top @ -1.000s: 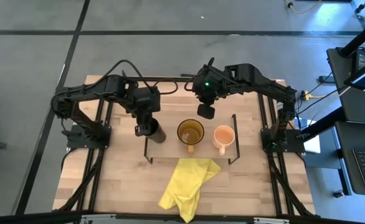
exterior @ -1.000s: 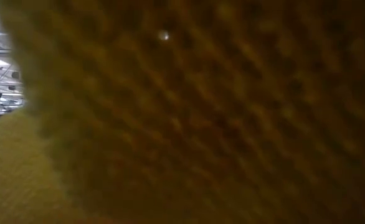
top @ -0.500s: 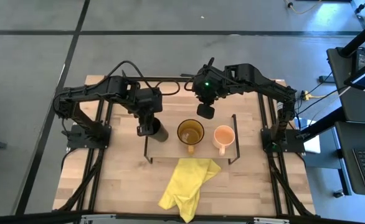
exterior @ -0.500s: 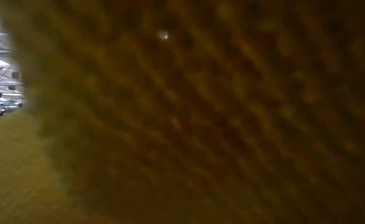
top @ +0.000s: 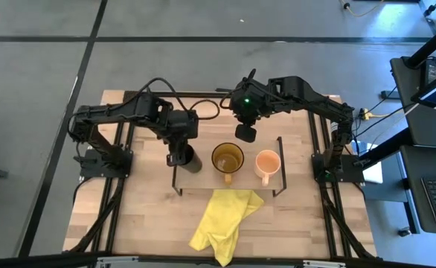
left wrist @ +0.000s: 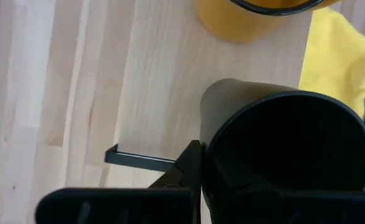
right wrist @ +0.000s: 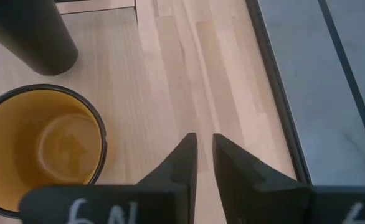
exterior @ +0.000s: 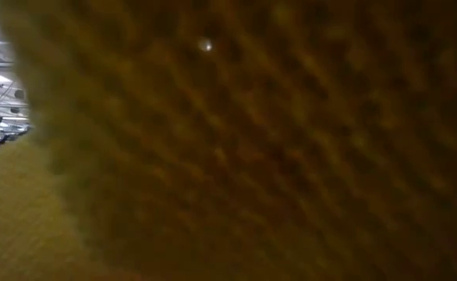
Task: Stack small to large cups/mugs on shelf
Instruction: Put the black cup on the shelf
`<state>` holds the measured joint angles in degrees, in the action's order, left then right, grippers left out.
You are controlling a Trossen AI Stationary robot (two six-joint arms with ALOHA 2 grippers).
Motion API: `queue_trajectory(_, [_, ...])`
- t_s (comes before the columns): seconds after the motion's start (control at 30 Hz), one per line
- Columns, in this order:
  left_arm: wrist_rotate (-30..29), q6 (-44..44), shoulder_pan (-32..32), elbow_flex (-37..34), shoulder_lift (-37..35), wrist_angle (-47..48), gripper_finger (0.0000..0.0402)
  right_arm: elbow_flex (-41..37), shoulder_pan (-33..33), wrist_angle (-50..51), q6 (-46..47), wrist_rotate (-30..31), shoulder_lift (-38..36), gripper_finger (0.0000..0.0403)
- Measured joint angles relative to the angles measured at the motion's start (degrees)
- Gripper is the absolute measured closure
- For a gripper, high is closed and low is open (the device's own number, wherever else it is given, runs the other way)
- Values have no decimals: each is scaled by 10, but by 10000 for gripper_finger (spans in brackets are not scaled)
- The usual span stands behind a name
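Note:
The small black cup [top: 190, 159] is at the left end of the light-wood shelf [top: 207, 180]. My left gripper [top: 175, 155] is shut on it. Whether it rests on the board or hangs just above it, I cannot tell. The amber mug [top: 227, 158] stands mid-shelf and the peach-orange mug [top: 267, 161] at the right end, both with handles toward the near edge. My right gripper [top: 245, 134] is slightly open and empty above the shelf's far edge, just behind the amber mug [right wrist: 42, 146]. The black cup also shows upright in the right wrist view [right wrist: 30, 34]. My left gripper holds the black cup near its rim, coming from above and pointing down. One finger [left wrist: 190, 165] lies against the cup's outer wall [left wrist: 208, 140] on the side toward the table's left. The cup hides the other finger. The cup stays upright.
A crumpled yellow cloth [top: 225, 216] lies on the table in front of the shelf and covers the low view [exterior: 228, 156]. The shelf's thin black end frames [top: 280, 160] rise at both ends. Bare tabletop [top: 129, 208] lies left and right of the cloth.
My left gripper has gone a little toward the table's right edge with the black cup, which stays upright at the shelf's left end.

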<state>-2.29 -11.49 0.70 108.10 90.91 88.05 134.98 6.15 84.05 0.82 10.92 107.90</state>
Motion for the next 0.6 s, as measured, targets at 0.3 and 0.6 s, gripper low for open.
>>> queue_trajectory(0.3, [-25, -3, 5, 0, 3, 1, 398, 0, 0, 0, -2, 0, 0, 350])
queue_trajectory(0.6, [-10, -7, 5, 0, 3, 2, 379, 0, 0, 0, -9, 0, 0, 350])
